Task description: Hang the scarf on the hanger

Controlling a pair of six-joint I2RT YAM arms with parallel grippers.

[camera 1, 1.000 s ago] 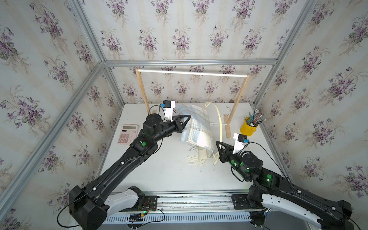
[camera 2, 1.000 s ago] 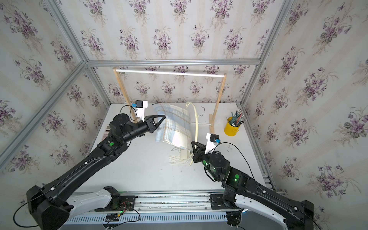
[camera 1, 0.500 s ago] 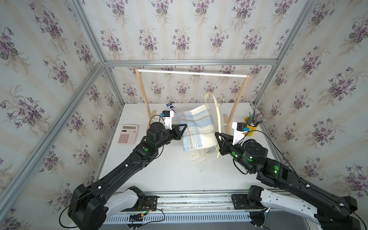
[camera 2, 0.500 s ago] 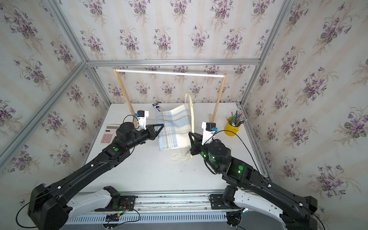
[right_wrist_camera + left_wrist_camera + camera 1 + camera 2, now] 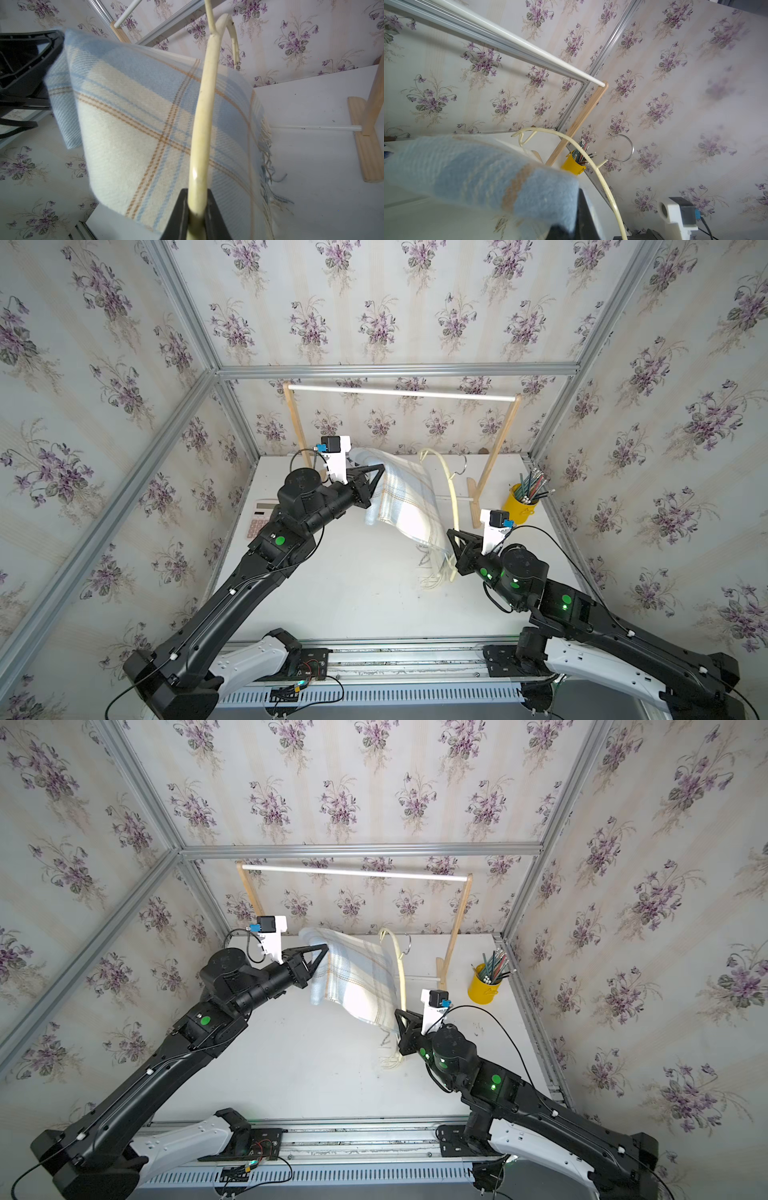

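We see the left gripper (image 5: pixel 375 483) closed on a folded edge of the scarf (image 5: pixel 409 499), the right gripper (image 5: pixel 197 202) clamped on one arm of the hanger (image 5: pixel 204 108), scarf raised between them, fringe hanging beside the right one.

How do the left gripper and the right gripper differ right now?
The left gripper is shut on the scarf at a folded edge, the right gripper on one curved arm of the hanger. The left gripper sits higher and farther back, the right gripper lower and nearer the front. Both are shut, each holding something.
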